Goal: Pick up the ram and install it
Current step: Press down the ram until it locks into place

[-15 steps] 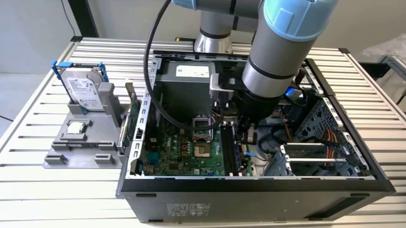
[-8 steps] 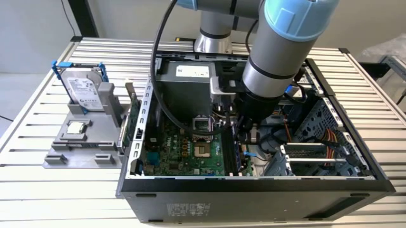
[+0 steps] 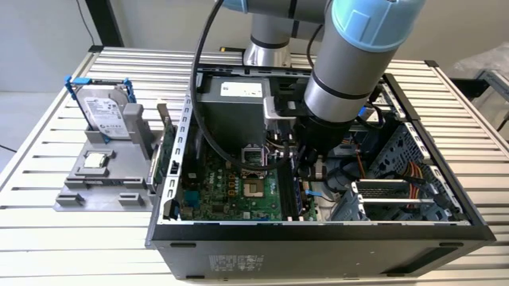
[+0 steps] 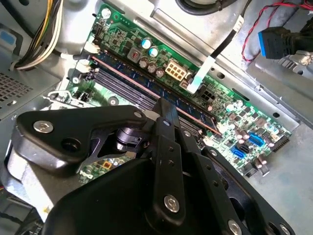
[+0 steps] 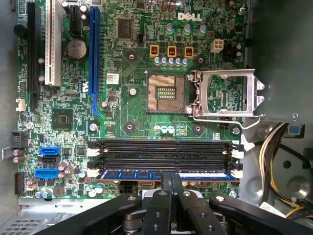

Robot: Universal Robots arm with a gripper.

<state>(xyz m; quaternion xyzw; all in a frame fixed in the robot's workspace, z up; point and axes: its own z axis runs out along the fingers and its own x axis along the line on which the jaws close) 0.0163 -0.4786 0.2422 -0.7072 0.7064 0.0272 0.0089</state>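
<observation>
Where the first wrist view shows fingers pinched on the ram in its slot, exterior view hides it.

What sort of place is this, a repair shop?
More likely a robot test bench for computer assembly: an open computer case lies on a slatted metal table, spare parts sit in a grey holder, and the arm's tool reaches the ram in the motherboard's slot.
</observation>
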